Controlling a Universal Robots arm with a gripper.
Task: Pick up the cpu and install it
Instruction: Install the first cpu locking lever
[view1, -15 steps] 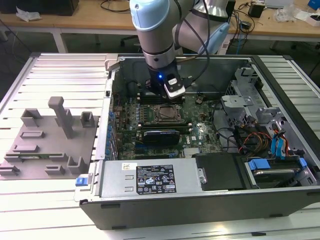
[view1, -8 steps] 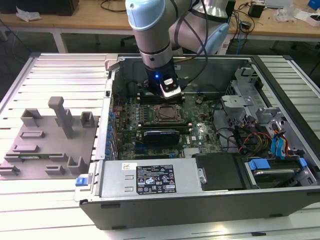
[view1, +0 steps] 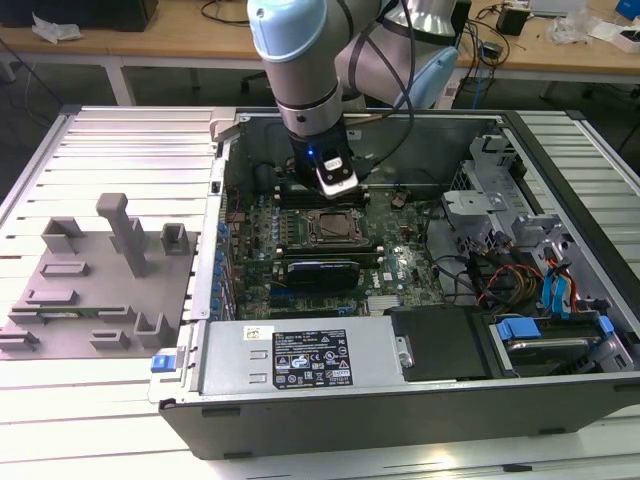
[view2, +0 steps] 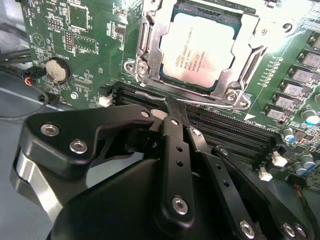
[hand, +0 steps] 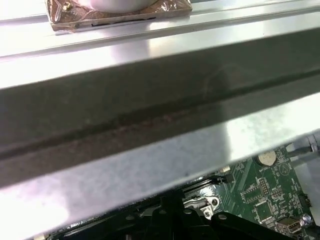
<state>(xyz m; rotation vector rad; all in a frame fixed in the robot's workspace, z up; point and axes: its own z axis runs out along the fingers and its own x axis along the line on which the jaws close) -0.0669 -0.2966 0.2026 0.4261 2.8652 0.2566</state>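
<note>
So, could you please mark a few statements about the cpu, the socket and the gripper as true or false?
1. The cpu lies in the motherboard socket. True.
2. The gripper grips the cpu. False: its tips sit beside the socket, off the chip.
3. The computer case lies open. True.
4. The grey fixture blocks are inside the case. False: they sit outside, on the exterior view's left.

Wooden benches (view1: 180, 40) along far side, cables and clutter on top; white ribbed counter (view1: 120, 160) in front; bright even light.
</note>
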